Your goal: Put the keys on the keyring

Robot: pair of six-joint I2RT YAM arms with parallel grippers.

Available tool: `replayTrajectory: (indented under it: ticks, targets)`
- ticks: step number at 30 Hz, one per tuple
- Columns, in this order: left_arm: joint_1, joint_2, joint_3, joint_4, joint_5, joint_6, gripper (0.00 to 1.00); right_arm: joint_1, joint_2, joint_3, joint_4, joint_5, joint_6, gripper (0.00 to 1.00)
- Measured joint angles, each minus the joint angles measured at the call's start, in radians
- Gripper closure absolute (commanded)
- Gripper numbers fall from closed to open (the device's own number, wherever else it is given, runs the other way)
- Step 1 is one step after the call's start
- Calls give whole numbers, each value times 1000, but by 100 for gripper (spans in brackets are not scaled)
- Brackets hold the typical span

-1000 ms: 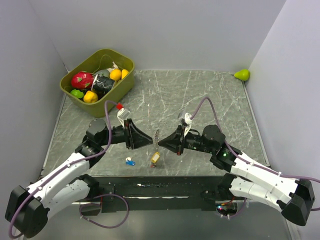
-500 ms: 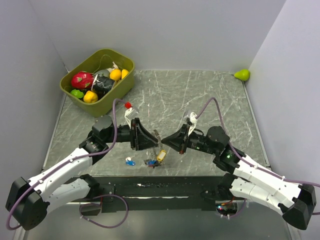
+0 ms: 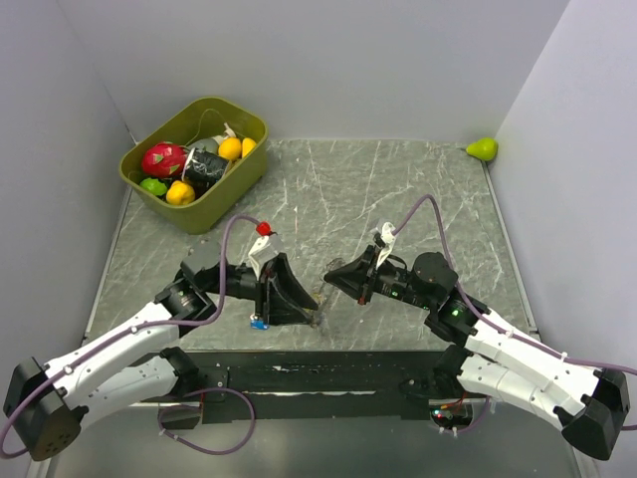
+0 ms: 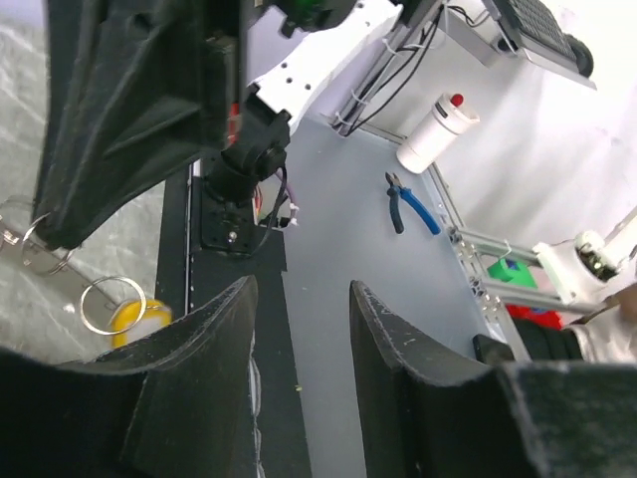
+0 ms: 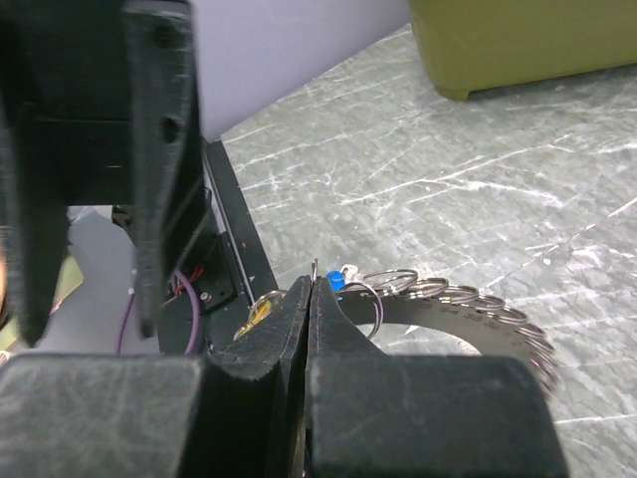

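The right gripper [image 5: 311,291] is holding its fingers pressed together, with a thin metal edge showing at the tips. The keyring [image 5: 468,311] is hanging in the air from the right gripper, curving away right of those tips, beside a blue key [image 5: 336,282]. The left gripper [image 4: 299,299] is standing open and empty, with a yellow key [image 4: 137,319] lying left of its fingers.

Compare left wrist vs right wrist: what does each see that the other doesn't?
Left wrist only: blue pliers and a white canister off the table, seen past the open left hand. Right wrist only: the keyring, blue key, green bin, and the right hand shut on the keyring. Both: the marble table and the yellow key.
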Motion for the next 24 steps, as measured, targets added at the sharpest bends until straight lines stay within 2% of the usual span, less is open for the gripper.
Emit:
replayTrajectory:
  ticks: [6,12,24]
  targets:
    - [-4,-54,8,-53,-89,60,46,-4,0,0,1,-10,4,100]
    - [-3,-29,23,-120,-238,85,48,-5,0,0,3,-60,3,100]
    - [2,9,26,-109,-307,76,52,-10,-18,-12,27,-134,-5,100]
